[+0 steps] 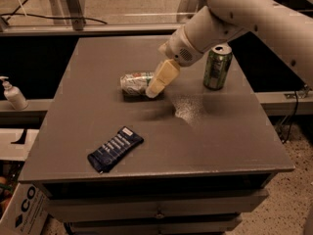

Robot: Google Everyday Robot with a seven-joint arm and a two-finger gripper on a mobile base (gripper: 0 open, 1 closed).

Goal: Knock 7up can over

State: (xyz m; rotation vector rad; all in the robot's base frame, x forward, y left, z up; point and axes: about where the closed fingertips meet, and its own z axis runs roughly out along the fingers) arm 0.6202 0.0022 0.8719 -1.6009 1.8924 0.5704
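Observation:
The 7up can, whitish-silver with green lettering, lies on its side in the middle of the dark grey table, its long axis running left to right. My gripper, with cream-coloured fingers, reaches down from the upper right. Its tip rests against the right end of the can, and it is open with nothing in it. The right end of the can is hidden behind the fingers.
A darker green can stands upright at the right rear of the table, just behind my arm. A dark blue snack packet lies near the front left. A soap pump bottle stands off the table to the left.

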